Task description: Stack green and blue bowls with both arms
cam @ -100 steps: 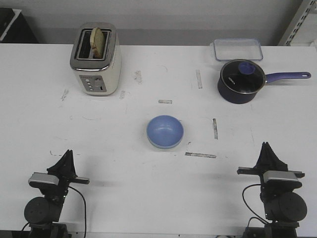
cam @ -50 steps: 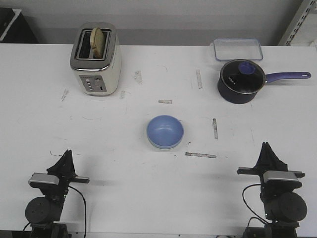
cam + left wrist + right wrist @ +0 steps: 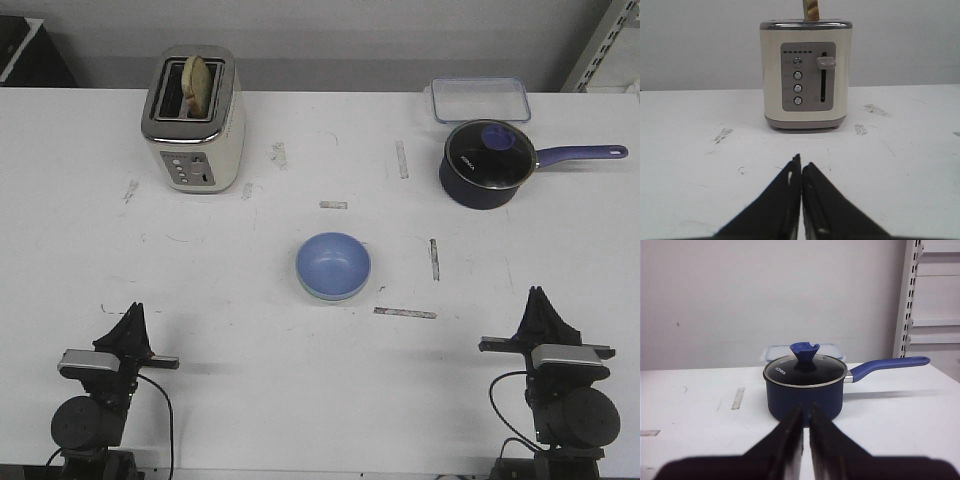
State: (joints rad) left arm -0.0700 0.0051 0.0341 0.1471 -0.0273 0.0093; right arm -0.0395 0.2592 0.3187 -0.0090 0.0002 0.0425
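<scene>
Both tools closed, empty; blue bowl [image 3: 333, 264] nested in green bowl [image 3: 318, 293].

Two black jointed arms, grey wrist blocks, loose black cables, pointed black left hand [image 3: 131, 318], right hand [image 3: 540, 302]

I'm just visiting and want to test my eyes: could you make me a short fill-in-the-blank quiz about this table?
1. The slice of bread stands in the ____.
2. The blue bowl sits nested in a ____ bowl.
3. The glass lid covers the navy ____.
4. Behind that stands a clear, empty ____.

Missing words: toaster; green; saucepan; container
</scene>
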